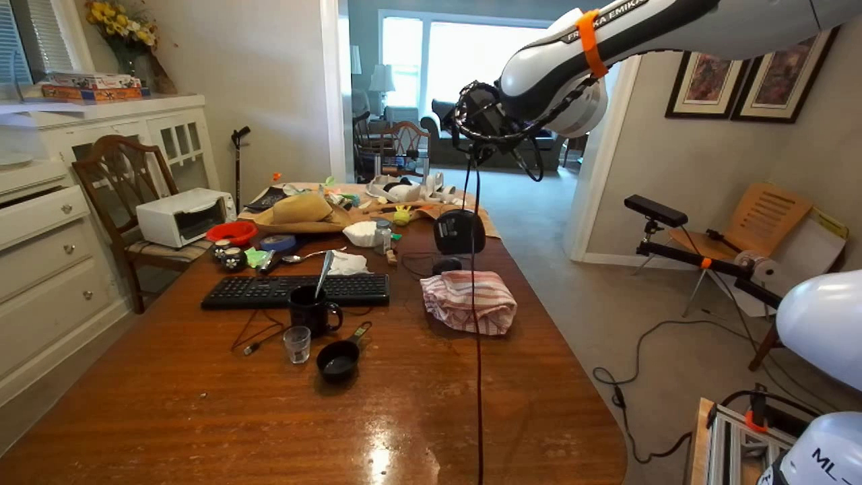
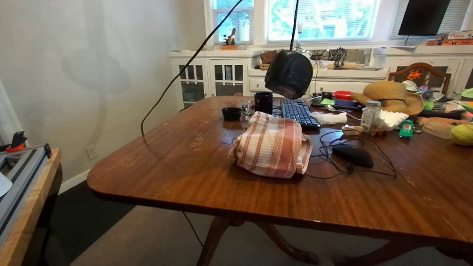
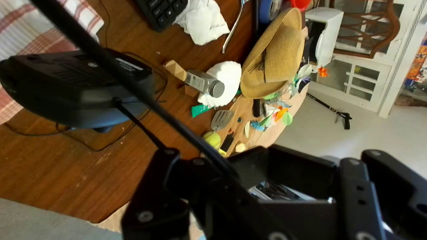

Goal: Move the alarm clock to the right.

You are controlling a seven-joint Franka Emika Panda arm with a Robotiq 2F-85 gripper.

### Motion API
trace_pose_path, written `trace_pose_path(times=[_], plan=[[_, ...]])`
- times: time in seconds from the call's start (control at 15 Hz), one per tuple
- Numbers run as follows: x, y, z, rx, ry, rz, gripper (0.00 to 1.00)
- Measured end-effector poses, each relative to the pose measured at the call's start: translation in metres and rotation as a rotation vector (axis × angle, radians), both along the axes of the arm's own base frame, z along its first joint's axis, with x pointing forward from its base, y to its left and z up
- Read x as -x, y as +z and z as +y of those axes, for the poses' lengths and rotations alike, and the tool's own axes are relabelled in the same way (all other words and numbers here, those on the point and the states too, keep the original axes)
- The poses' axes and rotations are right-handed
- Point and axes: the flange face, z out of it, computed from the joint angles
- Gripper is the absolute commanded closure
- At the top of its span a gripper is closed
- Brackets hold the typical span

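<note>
Foreground: a dark cord [image 1: 479, 404] runs down over the bare near end of the wooden tabletop [image 1: 269, 417]. Behind it stand a black measuring cup [image 1: 338, 360], its handle directed away, and a small clear glass [image 1: 297, 345]; a black mug [image 1: 307, 313], just behind the glass, bears a utensil [image 1: 324, 271] leaning out over its rim. The mug partly hides a black keyboard [image 1: 259, 289]. Near the keyboard lies a bundled striped towel [image 1: 452, 303].

Middle distance: the alarm clock [image 2: 289, 74] hangs in the air over the tabletop, tilted in an exterior view and apart from the towel; a computer mouse [image 2: 353, 155] lies near the towel. In the wrist view the dark cord runs from the alarm clock to the pincer [image 3: 184, 156], whose tips are pressed together, pinching it; a second, blurred strand crosses in front.

Farther back: a lidded jar [image 1: 382, 237] stands beside a white scalloped dish [image 1: 359, 233], followed by a straw hat [image 1: 303, 209] among crowded small objects. Beyond the tabletop, a white toaster oven [image 1: 165, 222] sits on a wooden chair [image 1: 108, 149], near a white cabinet [image 1: 40, 252]. Background: a bright window [image 1: 485, 67] in the adjoining room.
</note>
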Motion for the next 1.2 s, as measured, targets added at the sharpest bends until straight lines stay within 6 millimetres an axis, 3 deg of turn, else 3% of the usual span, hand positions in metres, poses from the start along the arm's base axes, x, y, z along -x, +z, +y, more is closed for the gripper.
trace_pose_path(times=[0.4,0.67,0.87,1.2], plan=[[0.006,0.017,-0.042,0.089,-0.045,-0.005,1.00],[0.008,0.025,-0.057,0.142,-0.052,0.017,1.00],[0.006,0.021,-0.049,0.176,-0.023,0.031,1.00],[-0.003,0.000,0.004,0.199,0.090,0.068,1.00]])
